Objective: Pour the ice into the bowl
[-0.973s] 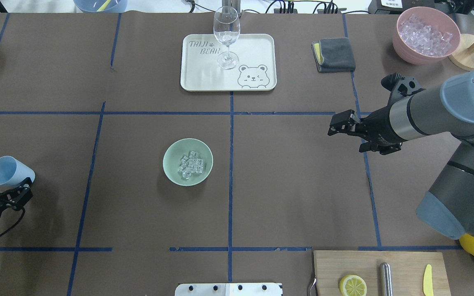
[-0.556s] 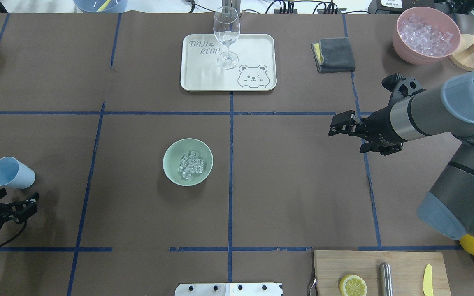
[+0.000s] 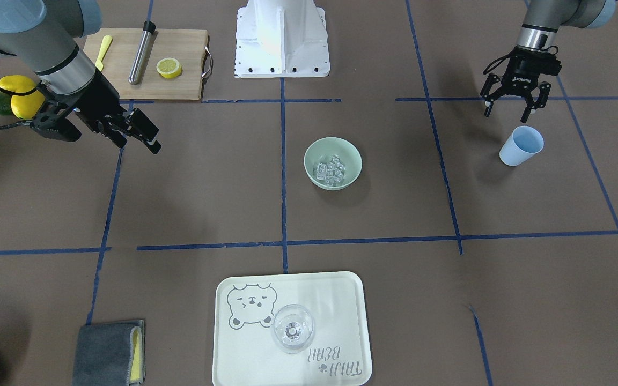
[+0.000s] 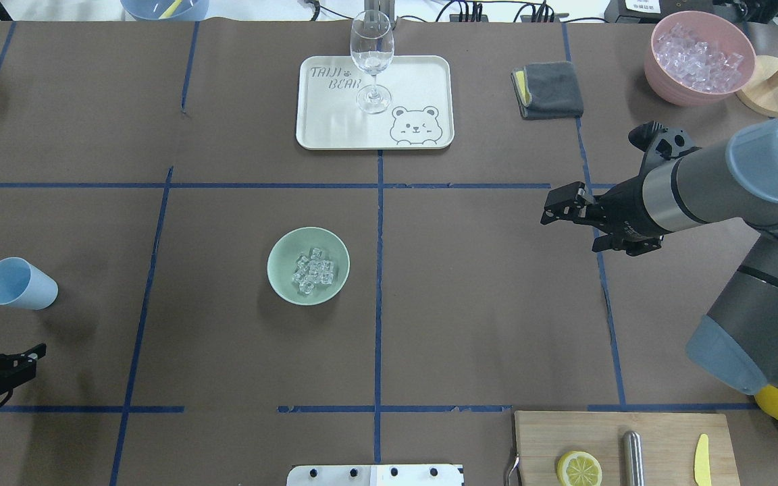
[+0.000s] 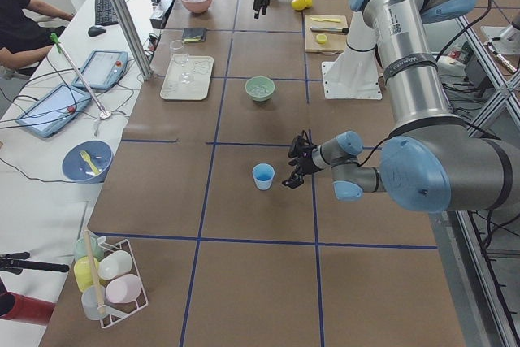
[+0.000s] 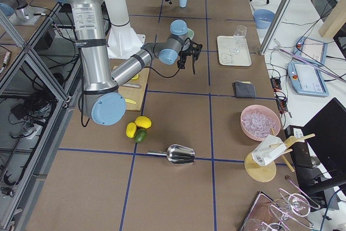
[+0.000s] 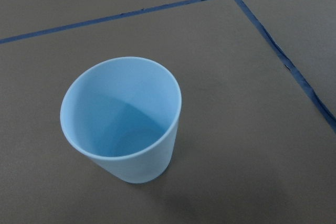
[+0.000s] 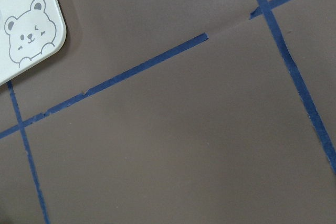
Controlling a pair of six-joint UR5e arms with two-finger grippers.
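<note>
The pale mint-green bowl [image 4: 283, 251] [image 3: 315, 151] stands near the table's middle and holds a small cluster of clear ice cubes [image 4: 313, 270] [image 3: 330, 170]. A light blue cup [image 4: 19, 283] [image 3: 521, 145] stands upright and empty at the table's left; the left wrist view looks down into it [image 7: 123, 119]. My left gripper [image 4: 12, 341] [image 3: 505, 115] is open and empty, a little nearer the robot than the cup and apart from it. My right gripper [image 4: 550, 206] [image 3: 151, 138] hovers open and empty over the right half.
A cream tray [image 4: 416, 81] with a wine glass [image 4: 371, 61] sits at the back centre. A grey cloth [image 4: 551, 89] and a pink bowl of ice [image 4: 699, 57] are at the back right. A cutting board [image 4: 622, 439] with a lemon half is front right.
My left gripper has moved away from the blue cup and drawn back toward the robot. The cup stays standing on the table. The right arm has barely moved.
</note>
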